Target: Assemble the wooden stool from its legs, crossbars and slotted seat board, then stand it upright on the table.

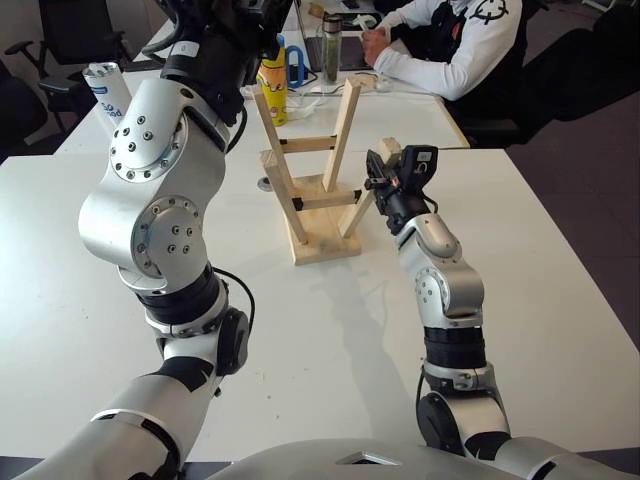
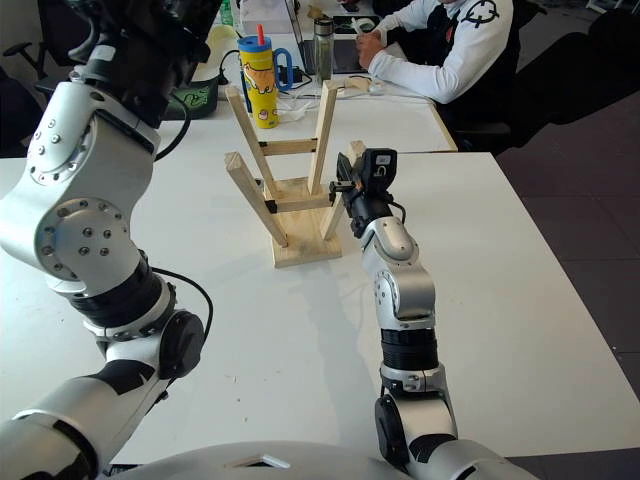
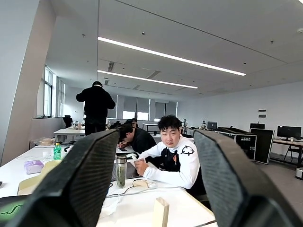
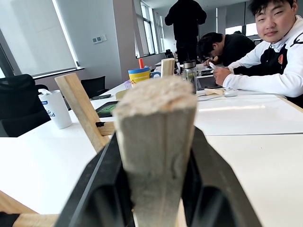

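Note:
The wooden stool rests upside down on the white table, its seat board flat and its legs pointing up. Two crossbars join the legs. My right gripper is shut on the upper end of the right-hand leg, which stands between its two black fingers. My left gripper is raised high above the stool, open, with nothing between its fingers. The top of one leg shows below it.
Behind the stool stand a yellow cup with a blue lid, a bottle and a white paper cup. A person sits at the far table. Bare table surface lies in front of the stool.

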`<act>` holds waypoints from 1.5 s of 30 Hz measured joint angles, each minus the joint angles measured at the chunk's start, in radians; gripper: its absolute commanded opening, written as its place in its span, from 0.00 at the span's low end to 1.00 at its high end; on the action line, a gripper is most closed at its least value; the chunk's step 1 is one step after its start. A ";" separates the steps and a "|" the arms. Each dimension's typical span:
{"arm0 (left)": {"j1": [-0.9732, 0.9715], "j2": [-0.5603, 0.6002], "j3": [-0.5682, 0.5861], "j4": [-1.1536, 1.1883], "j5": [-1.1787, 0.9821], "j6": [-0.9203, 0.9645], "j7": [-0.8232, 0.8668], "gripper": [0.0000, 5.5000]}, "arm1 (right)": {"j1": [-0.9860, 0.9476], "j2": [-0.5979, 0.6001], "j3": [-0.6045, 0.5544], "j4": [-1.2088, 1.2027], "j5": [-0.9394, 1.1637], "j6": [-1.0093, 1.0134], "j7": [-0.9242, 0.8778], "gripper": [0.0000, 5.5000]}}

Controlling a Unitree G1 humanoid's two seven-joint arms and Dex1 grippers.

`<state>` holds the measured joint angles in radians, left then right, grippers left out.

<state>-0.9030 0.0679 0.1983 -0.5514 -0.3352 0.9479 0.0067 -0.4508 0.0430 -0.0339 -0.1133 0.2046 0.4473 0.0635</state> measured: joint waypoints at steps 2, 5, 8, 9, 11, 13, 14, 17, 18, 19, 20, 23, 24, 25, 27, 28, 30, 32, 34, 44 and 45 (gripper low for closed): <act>0.030 0.013 0.002 0.022 0.000 -0.006 -0.006 0.40 | 0.000 -0.001 0.000 0.000 0.000 -0.001 0.000 0.19; 0.038 0.016 0.001 0.031 -0.008 -0.034 -0.012 0.33 | 0.000 -0.002 0.001 0.000 0.001 -0.001 0.000 0.19; 0.019 0.028 0.000 0.069 -0.007 -0.065 -0.017 0.23 | 0.000 -0.005 0.001 0.000 0.003 0.000 0.000 0.19; 0.004 0.037 -0.003 0.099 -0.005 -0.085 -0.021 0.21 | 0.000 -0.006 0.001 0.000 0.004 0.000 0.000 0.19; -0.001 0.035 -0.018 0.157 -0.003 -0.121 -0.031 0.15 | 0.000 -0.007 0.001 0.001 0.005 0.000 0.000 0.19; 0.045 0.032 -0.062 0.232 0.015 -0.158 -0.051 0.09 | -0.001 -0.007 0.001 0.003 0.007 -0.002 0.000 0.19; 0.095 0.021 -0.093 0.280 0.027 -0.177 -0.058 0.06 | -0.001 -0.007 0.001 0.004 0.007 -0.004 0.000 0.19; 0.245 -0.026 -0.190 0.375 0.068 -0.280 -0.073 0.00 | -0.002 -0.015 -0.005 0.008 0.007 -0.006 0.000 0.19; 0.257 -0.030 -0.211 0.382 0.083 -0.317 -0.077 0.00 | -0.001 -0.017 -0.011 0.009 0.007 -0.005 -0.001 0.19; 0.271 -0.036 -0.232 0.389 0.098 -0.366 -0.082 0.00 | -0.001 -0.017 -0.018 0.010 0.008 -0.005 0.000 0.19; 0.278 -0.043 -0.240 0.391 0.106 -0.394 -0.083 0.00 | -0.001 -0.018 -0.021 0.010 0.008 -0.005 0.000 0.19; 0.296 -0.064 -0.246 0.392 0.107 -0.436 -0.089 0.00 | -0.004 -0.027 -0.027 0.017 0.010 -0.005 0.007 0.19; 0.298 -0.071 -0.237 0.393 0.098 -0.437 -0.091 0.00 | -0.010 -0.029 -0.028 0.026 0.011 -0.005 0.013 0.19; 0.294 -0.079 -0.222 0.395 0.081 -0.435 -0.093 0.00 | -0.015 -0.031 -0.029 0.031 0.012 -0.005 0.018 0.19; 0.262 -0.082 -0.179 0.400 0.041 -0.402 -0.092 0.00 | -0.020 -0.034 -0.028 0.036 0.012 -0.006 0.022 0.19; 0.241 -0.079 -0.154 0.403 0.022 -0.373 -0.086 0.00 | -0.022 -0.034 -0.028 0.037 0.012 -0.006 0.022 0.19; 0.191 -0.069 -0.105 0.398 -0.010 -0.326 -0.069 0.00 | -0.024 -0.033 -0.023 0.038 0.012 -0.007 0.024 0.19; 0.110 -0.042 -0.056 0.357 -0.037 -0.305 -0.052 0.00 | -0.026 -0.033 -0.022 0.042 0.012 -0.009 0.024 0.19; 0.001 0.009 -0.012 0.300 -0.057 -0.259 -0.032 0.00 | -0.027 -0.034 -0.021 0.044 0.012 -0.010 0.024 0.19; 0.252 0.057 -0.187 0.450 0.068 -0.382 -0.083 0.00 | -0.029 -0.039 -0.020 0.052 0.007 -0.018 0.026 0.19; 0.254 0.056 -0.197 0.470 0.082 -0.427 -0.090 0.00 | -0.029 -0.040 -0.022 0.055 0.007 -0.018 0.025 0.19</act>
<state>-0.6490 0.1242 0.0013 -0.0816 -0.2530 0.5208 -0.0835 -0.4794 0.0029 -0.0557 -0.0585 0.2111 0.4293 0.0884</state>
